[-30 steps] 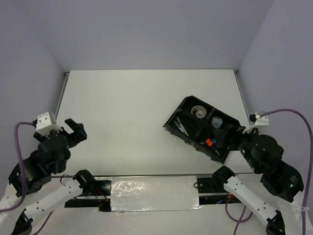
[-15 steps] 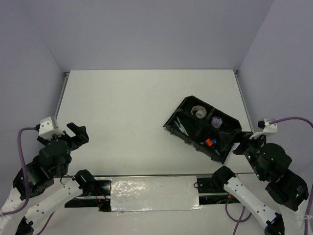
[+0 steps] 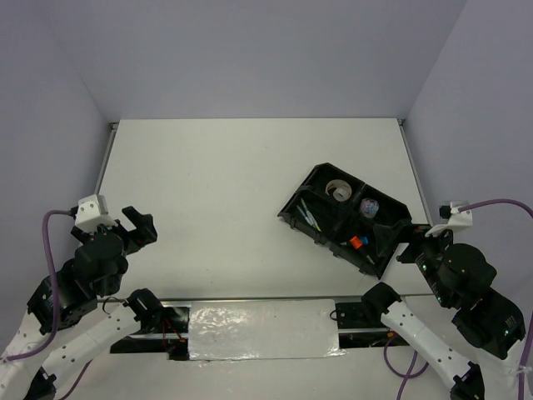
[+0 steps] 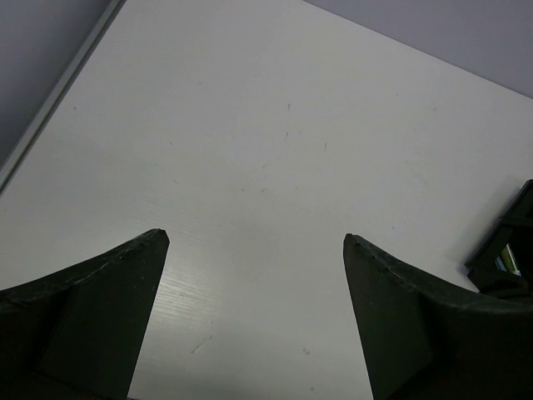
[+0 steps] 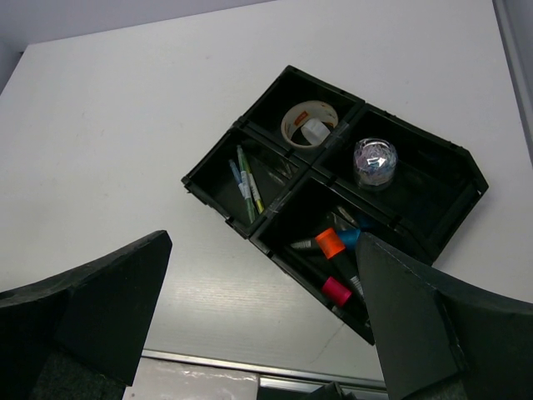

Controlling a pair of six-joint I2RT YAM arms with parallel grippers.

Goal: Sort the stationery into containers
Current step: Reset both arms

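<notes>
Stationery (image 5: 331,243) is lying in black plastic divided organizer tray (image 5: 454,204) while left gripper (image 4: 255,236) and right gripper (image 5: 264,237) are hovering spread apart, empty.

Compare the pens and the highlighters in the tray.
The pens are thin, yellow and blue; the highlighters are stubby, black, with orange, pink and blue caps. In the right wrist view the pens occupy the leftmost compartment, the highlighters the lowest. Both lie inside the black tray.

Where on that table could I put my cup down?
The white table is bare from its left edge across to the black organizer tray, and beyond the tray to the table's far edge. Crowded: the tray itself, holding a tape roll, pens and highlighters.
</notes>
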